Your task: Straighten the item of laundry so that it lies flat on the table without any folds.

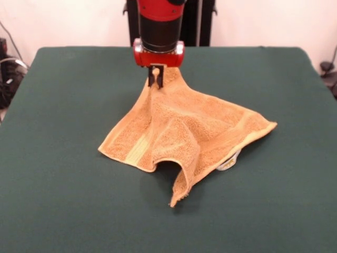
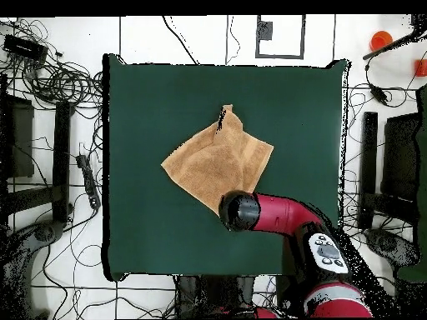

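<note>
The golden-orange towel [image 1: 181, 132] lies on the green table [image 1: 63, 105] near its middle, pulled up into a tent shape. My gripper [image 1: 156, 79] is shut on the towel's far corner and holds it lifted above the table. The rest of the towel drapes down and forward, with a fold hanging open at the front and one corner [image 1: 176, 200] curling toward the camera. A pale band and a small white tag [image 1: 229, 162] show at its right edge. In the overhead view the towel [image 2: 218, 158] spreads above the arm's end [image 2: 240, 211], which hides the gripper.
The table [image 2: 142, 225] is much larger than the towel, with green cloth on all sides of it. Cables and equipment lie on the floor around the table [image 2: 50, 83]. The robot's pedestal stands at the far edge [image 1: 168, 21].
</note>
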